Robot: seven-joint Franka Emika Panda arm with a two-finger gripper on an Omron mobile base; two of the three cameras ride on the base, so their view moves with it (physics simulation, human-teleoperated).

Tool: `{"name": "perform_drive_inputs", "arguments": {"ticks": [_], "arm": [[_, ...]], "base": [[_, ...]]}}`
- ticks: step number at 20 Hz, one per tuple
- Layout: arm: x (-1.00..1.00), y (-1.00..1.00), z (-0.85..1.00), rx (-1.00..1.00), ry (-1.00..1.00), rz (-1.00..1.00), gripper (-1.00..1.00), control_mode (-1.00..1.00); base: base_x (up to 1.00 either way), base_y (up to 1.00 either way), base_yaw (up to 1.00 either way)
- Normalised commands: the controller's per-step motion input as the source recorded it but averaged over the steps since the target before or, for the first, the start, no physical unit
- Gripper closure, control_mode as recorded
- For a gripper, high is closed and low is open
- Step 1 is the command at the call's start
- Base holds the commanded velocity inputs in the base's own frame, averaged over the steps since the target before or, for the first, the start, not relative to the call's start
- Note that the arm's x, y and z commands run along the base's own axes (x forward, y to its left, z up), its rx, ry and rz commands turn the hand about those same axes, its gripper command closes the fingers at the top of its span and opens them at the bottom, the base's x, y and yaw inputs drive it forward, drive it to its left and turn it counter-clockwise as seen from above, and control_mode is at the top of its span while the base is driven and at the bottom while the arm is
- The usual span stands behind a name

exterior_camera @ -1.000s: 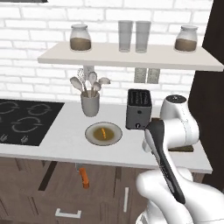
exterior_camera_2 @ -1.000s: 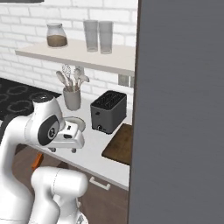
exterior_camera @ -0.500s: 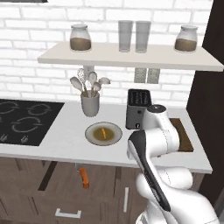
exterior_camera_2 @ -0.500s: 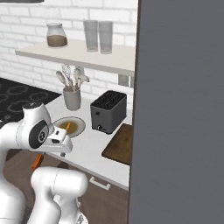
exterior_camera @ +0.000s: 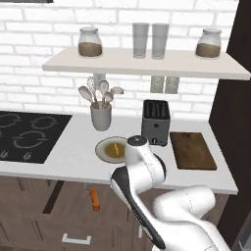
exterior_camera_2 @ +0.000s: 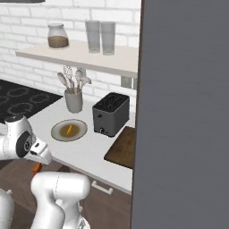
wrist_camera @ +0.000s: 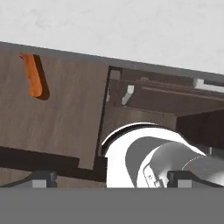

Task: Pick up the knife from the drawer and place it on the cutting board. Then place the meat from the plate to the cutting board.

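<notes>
Claw [wrist_camera: 109, 178]: two small dark tips at the bottom of the hand view, set wide apart with nothing between them; released.

Small knife with bright orange handle [wrist_camera: 34, 75]: lies flat on the floor of the open dark brown wooden drawer [wrist_camera: 65, 109], up and to the left of the claw, well apart from both tips; untouched. From the left base view the same knife [exterior_camera: 93, 198] shows in the drawer [exterior_camera: 68, 188] below the desk edge.

Pale white desk [exterior_camera: 73, 147]: above the claw, past the drawer's far edge.

Round beige-rimmed plate [exterior_camera: 109, 150]: on the desk, carrying the tiny thin orange strip of meat [exterior_camera: 114, 147].

Dark brown rectangular wooden cutting board [exterior_camera: 191, 150]: on the desk, far to the right of the claw, just beside the black toaster [exterior_camera: 155, 121]; nothing lies on it.
</notes>
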Motion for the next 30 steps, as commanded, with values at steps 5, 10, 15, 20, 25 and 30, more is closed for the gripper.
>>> {"name": "perform_drive_inputs", "arguments": {"ticks": [5, 10, 15, 20, 25, 30], "arm": [[0.18, 0.85, -0.68, 0.09, 0.08, -0.15, -1.00, -1.00], [0.39, 0.72, -0.52, 0.08, 0.13, -0.09, -1.00, -1.00], [0.50, 0.57, -0.19, 0.01, 0.10, -0.03, -1.00, -1.00], [0.66, 0.37, -0.09, 0.00, 0.05, -0.08, -1.00, -1.00], [0.55, 0.44, -0.47, -0.05, 0.18, -0.01, -1.00, -1.00], [-0.06, 0.49, -0.60, -0.14, 0.21, 0.01, -1.00, -1.00]], "base": [[0.00, 0.00, 0.00], [0.00, 0.00, 0.00], [0.00, 0.00, 0.00], [0.00, 0.00, 0.00], [0.00, 0.00, 0.00], [0.00, 0.00, 0.00]]}}
